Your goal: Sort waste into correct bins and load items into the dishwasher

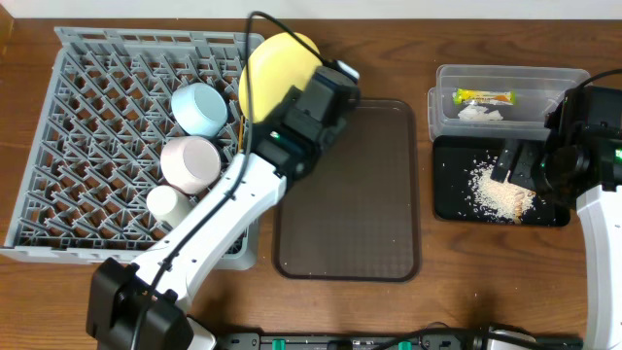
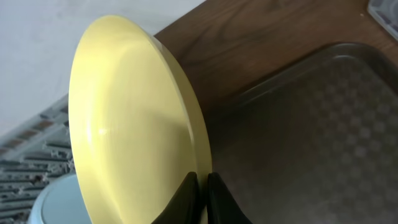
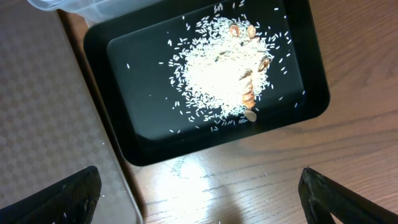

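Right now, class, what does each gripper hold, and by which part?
The left gripper pinches the yellow plate by its rim. The right gripper is open and holds nothing.

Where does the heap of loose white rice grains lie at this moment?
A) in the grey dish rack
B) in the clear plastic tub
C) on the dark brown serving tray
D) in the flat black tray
D: the right wrist view shows the rice grains heaped in the flat black tray, while the clear tub next to it holds only the snack wrapper and the paper scrap.
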Controlling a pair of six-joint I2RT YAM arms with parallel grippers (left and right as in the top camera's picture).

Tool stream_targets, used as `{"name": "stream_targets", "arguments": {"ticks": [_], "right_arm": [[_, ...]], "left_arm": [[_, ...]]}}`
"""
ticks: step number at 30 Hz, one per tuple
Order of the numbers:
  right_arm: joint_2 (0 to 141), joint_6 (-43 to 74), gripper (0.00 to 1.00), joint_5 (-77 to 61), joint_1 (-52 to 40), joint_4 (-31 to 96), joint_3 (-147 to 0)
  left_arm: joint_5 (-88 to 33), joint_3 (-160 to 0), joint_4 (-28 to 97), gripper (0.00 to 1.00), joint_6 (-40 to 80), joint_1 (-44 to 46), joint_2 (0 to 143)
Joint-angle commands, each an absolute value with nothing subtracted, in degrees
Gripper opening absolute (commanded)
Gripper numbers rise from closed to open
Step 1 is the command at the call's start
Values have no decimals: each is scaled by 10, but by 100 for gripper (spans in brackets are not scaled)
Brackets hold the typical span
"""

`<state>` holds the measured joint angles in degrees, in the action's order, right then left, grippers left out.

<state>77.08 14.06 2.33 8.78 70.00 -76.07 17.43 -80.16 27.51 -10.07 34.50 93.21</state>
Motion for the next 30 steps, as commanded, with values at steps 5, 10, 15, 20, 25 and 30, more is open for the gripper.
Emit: {"name": "stream_targets", "arguments": {"ticks": [5,10,15,20,25,30], "right_arm": [[769,141,99,23,92,701,-771],[769,141,99,23,92,701,-771],[769,141,99,23,92,701,-771],[769,141,99,23,92,703,-771],[769,141,99,23,92,703,-771],[769,141,99,23,92,703,-771]], "left_arm": [[57,-801,276,8,-48,280,921],[-13,-801,276,8,-17,247,921],[-63,-801,276,8,4,217,921],[-116,-801,276,8,33,182,921],[-136,-801,276,8,57,155,921],[-150,-801,283,8,59,125,921]]}}
